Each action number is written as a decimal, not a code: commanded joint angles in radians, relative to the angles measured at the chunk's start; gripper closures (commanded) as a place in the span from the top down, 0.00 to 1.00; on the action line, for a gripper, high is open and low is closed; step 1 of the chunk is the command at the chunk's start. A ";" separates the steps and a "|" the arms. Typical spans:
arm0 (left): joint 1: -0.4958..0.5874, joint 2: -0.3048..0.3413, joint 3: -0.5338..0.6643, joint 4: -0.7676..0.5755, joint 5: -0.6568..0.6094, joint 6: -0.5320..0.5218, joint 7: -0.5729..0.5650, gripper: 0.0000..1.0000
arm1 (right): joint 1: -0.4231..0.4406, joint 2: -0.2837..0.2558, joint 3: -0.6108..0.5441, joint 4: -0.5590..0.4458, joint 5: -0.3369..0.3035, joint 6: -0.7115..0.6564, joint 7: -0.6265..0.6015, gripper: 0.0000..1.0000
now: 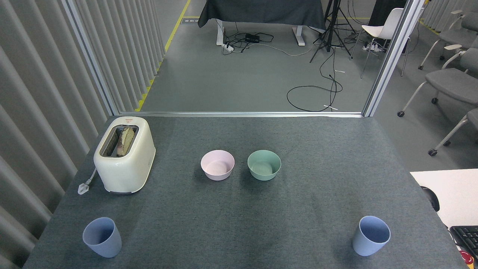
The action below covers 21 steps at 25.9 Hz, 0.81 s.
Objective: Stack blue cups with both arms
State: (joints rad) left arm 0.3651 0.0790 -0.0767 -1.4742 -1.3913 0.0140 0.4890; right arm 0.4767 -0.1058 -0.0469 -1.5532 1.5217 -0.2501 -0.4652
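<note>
Two periwinkle-blue cups stand upright and far apart near the table's front edge. The left blue cup (102, 238) is at the front left, in front of the toaster. The right blue cup (371, 236) is at the front right. Both are empty and nothing touches them. Neither arm nor gripper shows in the head view.
A cream toaster (124, 154) with bread in its slot stands at the left, its plug (84, 187) lying beside it. A pink bowl (217, 165) and a green bowl (264, 164) sit side by side mid-table. A white desk (450, 192) with a keyboard (466, 236) adjoins the right edge.
</note>
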 commanded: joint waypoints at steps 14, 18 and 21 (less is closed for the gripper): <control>-0.061 -0.005 0.028 0.048 0.023 0.152 0.002 1.00 | -0.001 0.000 0.004 0.008 0.000 0.000 -0.006 1.00; -0.095 -0.005 0.048 0.075 0.095 0.216 0.002 1.00 | -0.001 0.000 0.004 0.010 -0.002 0.000 -0.006 1.00; -0.103 -0.002 0.055 0.080 0.144 0.216 0.002 1.00 | -0.001 0.000 0.005 0.010 -0.002 0.000 -0.006 1.00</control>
State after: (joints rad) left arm 0.2745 0.0746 -0.0304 -1.4038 -1.2939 0.2177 0.4915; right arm 0.4755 -0.1059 -0.0423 -1.5436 1.5213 -0.2498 -0.4713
